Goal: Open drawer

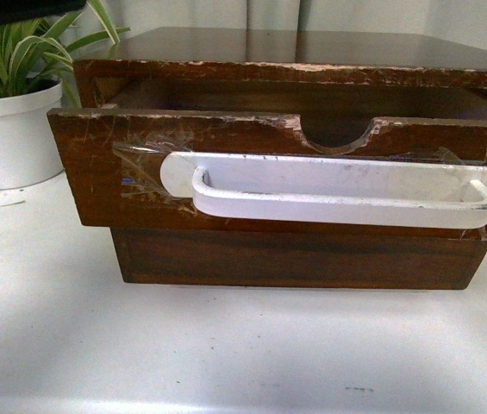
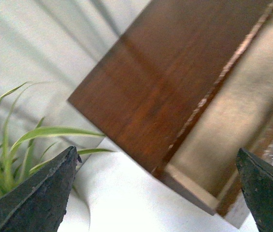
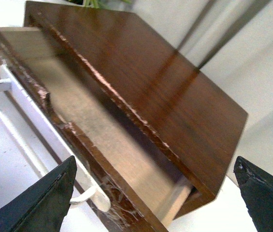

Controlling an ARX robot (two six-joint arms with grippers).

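The drawer (image 1: 286, 164) fills the top slot of a dark wooden chest (image 1: 295, 43) at the middle of the front view. It stands out toward the camera with a gap open behind its front board, and its right end is cut off by the frame. Its long white handle (image 1: 338, 191) runs across the front under clear tape (image 1: 140, 159), whose glare blurs the wood beneath. The half-round notch (image 1: 338, 134) lies at twelve o'clock from the handle, in a chipped top edge. From the front the inside is lost in shadow; the right wrist view shows its pale floor (image 3: 102, 130). At six o'clock a plain lower drawer (image 1: 299, 259) sits set back, its upper edge hidden under the overhang. At ten o'clock a striped plant (image 1: 19, 47) stands in a white pot (image 1: 10, 138), cropped at the left, with a dark part of the left arm in the corner. All rest on a white table (image 1: 226, 354). The right arm doesn't show in the front view. Of the left gripper (image 2: 155, 151) only two dark fingertips show, spread wide and clasping nothing, with the chest's corner beyond them. The right gripper (image 3: 154, 161) is likewise released, with the drawer in view between its tips.
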